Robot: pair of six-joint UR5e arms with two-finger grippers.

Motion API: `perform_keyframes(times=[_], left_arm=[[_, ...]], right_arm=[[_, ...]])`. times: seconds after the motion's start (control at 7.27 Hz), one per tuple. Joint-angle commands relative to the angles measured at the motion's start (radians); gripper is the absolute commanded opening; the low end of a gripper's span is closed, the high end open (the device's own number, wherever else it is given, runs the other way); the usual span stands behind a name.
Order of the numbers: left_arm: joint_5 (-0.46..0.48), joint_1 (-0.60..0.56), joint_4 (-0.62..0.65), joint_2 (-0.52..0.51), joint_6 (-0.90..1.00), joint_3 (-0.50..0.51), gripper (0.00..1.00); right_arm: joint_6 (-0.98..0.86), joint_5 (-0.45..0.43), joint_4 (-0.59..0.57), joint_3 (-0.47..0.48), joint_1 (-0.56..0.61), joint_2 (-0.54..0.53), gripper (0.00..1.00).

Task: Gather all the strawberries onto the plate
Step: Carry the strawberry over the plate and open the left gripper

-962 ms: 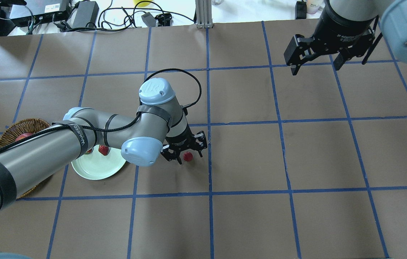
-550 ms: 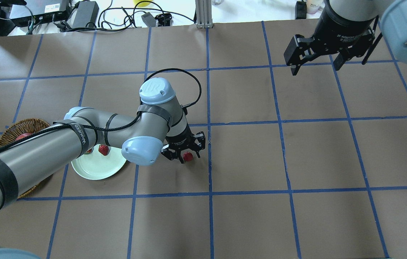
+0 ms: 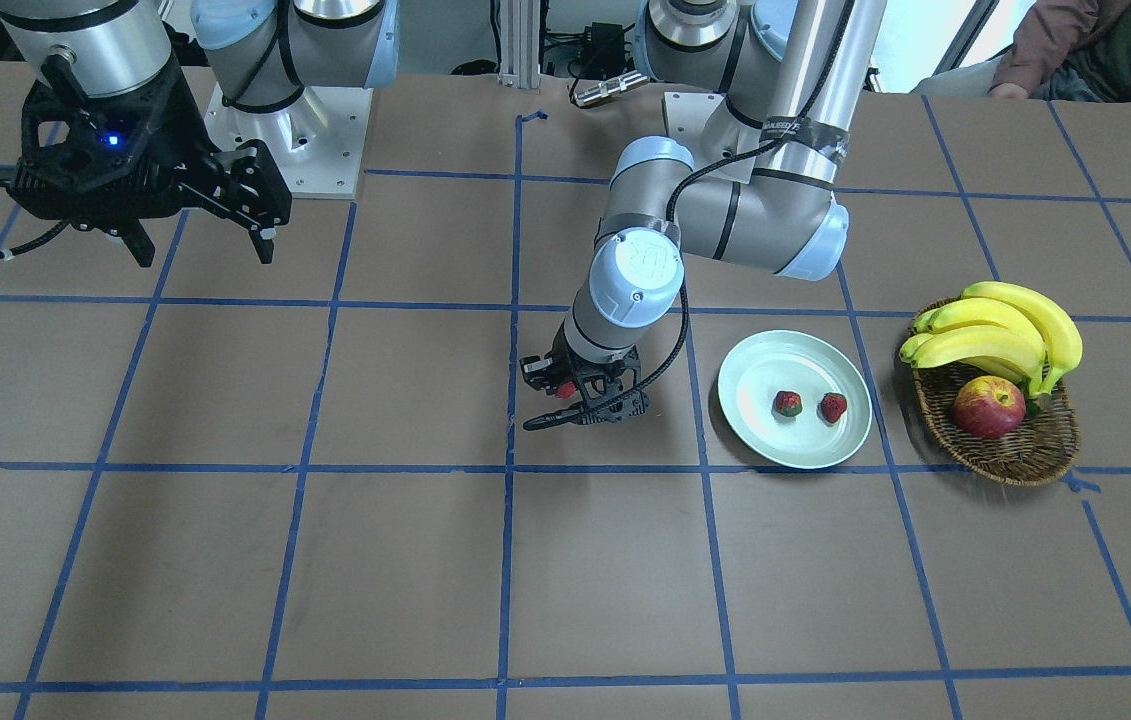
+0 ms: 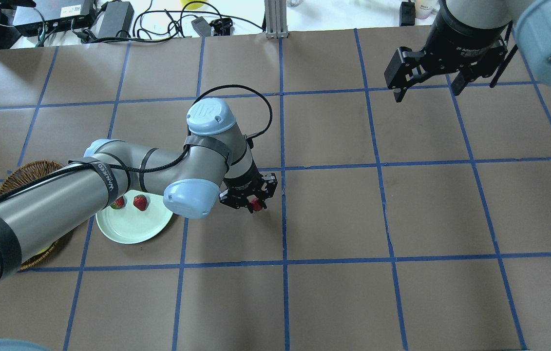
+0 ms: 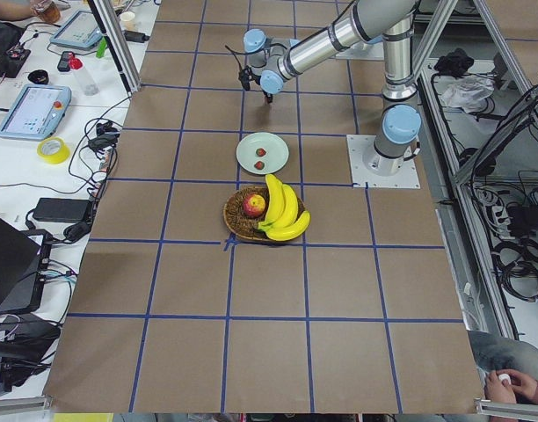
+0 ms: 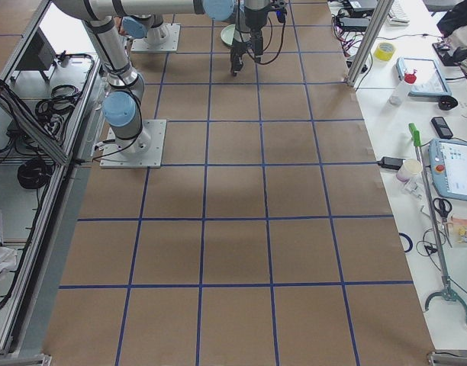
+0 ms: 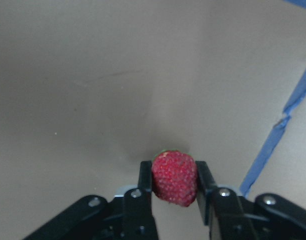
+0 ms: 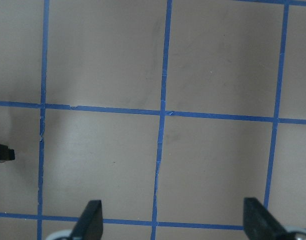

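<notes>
Mint-green and glossy, the plate [image 3: 795,448] lay on the desk [image 3: 225,560] with two berries in it: one strawberry [image 3: 787,403] and a second strawberry [image 3: 833,407], side by side near the middle and not touching. Just beside the plate, on the side away from the desk's centre, stood a brown wicker basket [image 3: 1010,455]. It held a bunch of bananas [image 3: 1000,335] and a red-yellow apple [image 3: 988,407] lying against them.

The third strawberry [image 7: 175,177] was outside the plate, near it on the other side. The left jaws were closed on it, one finger pressed to each flank. Whether the berry touched the desk could not be told. The right jaws hung well apart from all this, spread wide over bare desk and holding nothing.

The desk was covered in brown paper marked into large squares by blue tape [image 3: 505,560]. Past its far edge, cables and power bricks [image 4: 114,17] lay on a white bench. A roll of yellow tape [image 5: 51,149] sat on a side bench, and a seated person [image 3: 1095,50] showed at one corner.
</notes>
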Motion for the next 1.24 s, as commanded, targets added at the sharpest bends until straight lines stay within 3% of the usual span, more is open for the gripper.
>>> perform_keyframes(times=[0.0,0.28,0.41,0.83,1.1], left_arm=[[0.124,0.071,-0.108,0.034,0.035,0.09,0.0],[0.191,0.205,-0.312,0.068,0.22,0.187,0.0],[0.242,0.272,-0.331,0.08,0.291,0.175,0.0],[0.247,0.42,-0.327,0.079,0.422,0.068,0.0],[0.247,0.435,-0.324,0.062,0.446,0.064,0.0]], right_arm=[[0.002,0.001,0.0,0.0,0.0,0.0,1.0],[0.002,0.0,0.0,0.0,0.0,0.0,1.0],[0.0,0.0,0.0,0.0,0.0,0.0,1.0],[0.002,0.001,0.0,0.0,0.003,0.002,1.0],[0.0,0.0,0.0,0.0,0.003,0.002,1.0]])
